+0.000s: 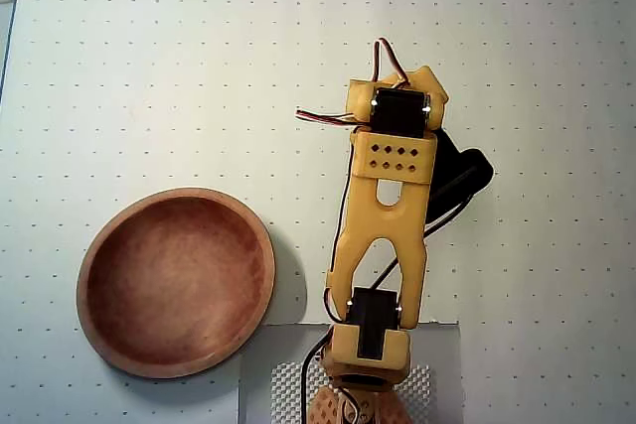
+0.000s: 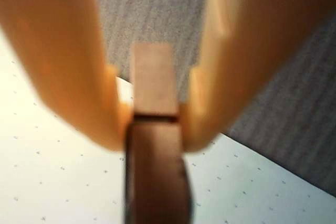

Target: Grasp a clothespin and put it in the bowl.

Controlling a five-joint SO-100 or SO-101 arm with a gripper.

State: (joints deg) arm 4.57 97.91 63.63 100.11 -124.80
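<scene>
Here, blurry wooden clothespin (image 2: 154,129) (between fingers (image 2: 68,77))

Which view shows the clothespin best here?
The wrist view: the clothespin sits close-up, blurred, pinched between the two orange fingers. In the overhead view the clothespin cannot be seen; the arm covers that area, right of the bowl.
</scene>
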